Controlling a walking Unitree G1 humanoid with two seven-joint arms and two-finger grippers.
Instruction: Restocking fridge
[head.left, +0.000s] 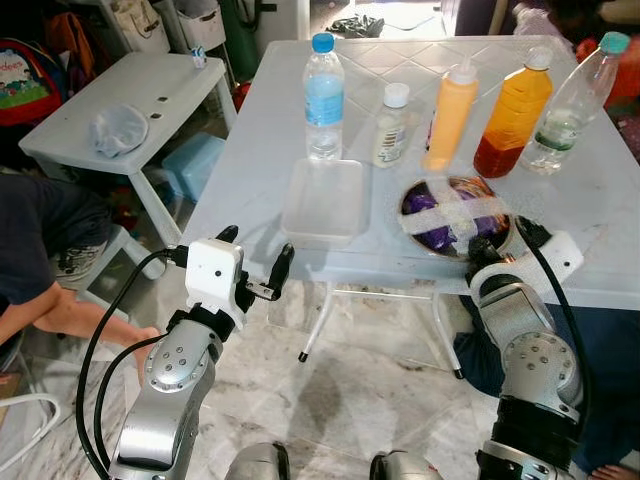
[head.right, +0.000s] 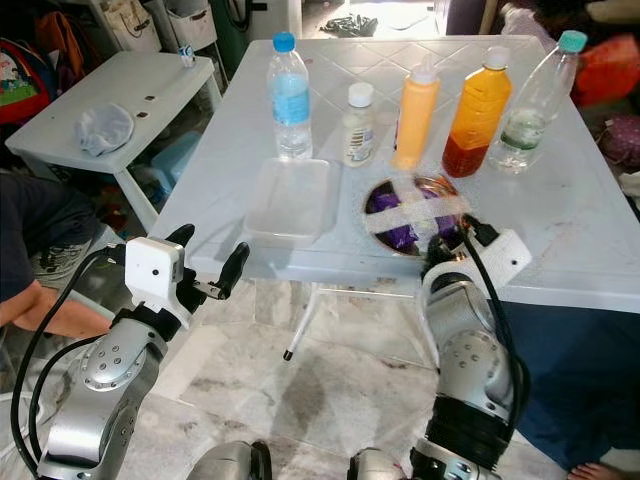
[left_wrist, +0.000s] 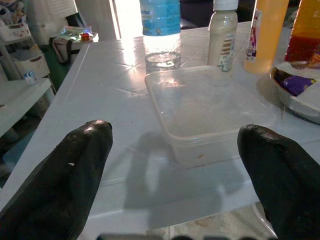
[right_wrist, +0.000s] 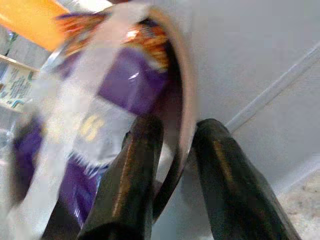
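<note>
Restocking barely begun: the right gripper (right_wrist: 172, 165) pinches the rim of a taped metal bowl of purple packets (head.left: 455, 213) on the white plastic table (head.left: 590, 240); the left gripper (head.left: 258, 265) hovers spread before a clear lidded container (head.left: 325, 202), 5 bottles unmoved

Five bottles (head.left: 324, 95), one container (head.left: 324, 201), one bowl (head.left: 455, 215).

Blurred at close range beyond the right tool (right_wrist: 172, 165): bowl (right_wrist: 180, 100) rim, purple packets (right_wrist: 125, 85) and tape strips (right_wrist: 75, 95), print unreadable. Cut off above the left tool (left_wrist: 175, 165): tops of water bottle (left_wrist: 160, 20), small white bottle (left_wrist: 223, 30) and orange bottle (left_wrist: 267, 30). Cropped at the picture's edge: person's arm (head.left: 60, 310). Too small to read: bottle labels on the desk (head.left: 260, 150).
</note>
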